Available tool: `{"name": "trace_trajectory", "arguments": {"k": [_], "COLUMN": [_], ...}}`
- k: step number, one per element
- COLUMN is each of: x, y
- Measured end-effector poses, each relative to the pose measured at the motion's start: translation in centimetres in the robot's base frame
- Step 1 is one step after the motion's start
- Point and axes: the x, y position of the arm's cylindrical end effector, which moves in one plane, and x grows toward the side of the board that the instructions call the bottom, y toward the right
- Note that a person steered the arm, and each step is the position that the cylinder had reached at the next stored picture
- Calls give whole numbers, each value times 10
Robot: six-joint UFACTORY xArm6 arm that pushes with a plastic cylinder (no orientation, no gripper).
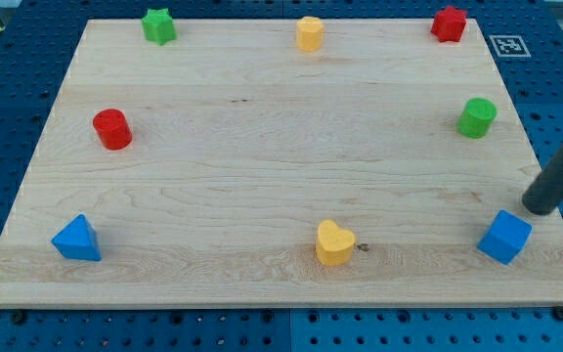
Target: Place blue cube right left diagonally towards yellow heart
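near the counter (262,147) edge, blue cube (504,237) sits beside my tip (538,207), a jawless end effector holding nothing; an off-centre push risks spinning it past the yellow heart (334,242).

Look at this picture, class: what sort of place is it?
Probably a robotics lab bench: a wooden board lies on a blue perforated table, with a printed marker tag and small blocks such as the blue cube.

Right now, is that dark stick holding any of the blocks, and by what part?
Nothing is held. My tip is a bare rod end, just above and to the right of the blue cube.
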Motion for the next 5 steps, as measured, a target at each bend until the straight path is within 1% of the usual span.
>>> {"name": "trace_trajectory", "arguments": {"k": [2,5], "x": [6,32], "y": [0,1]}}
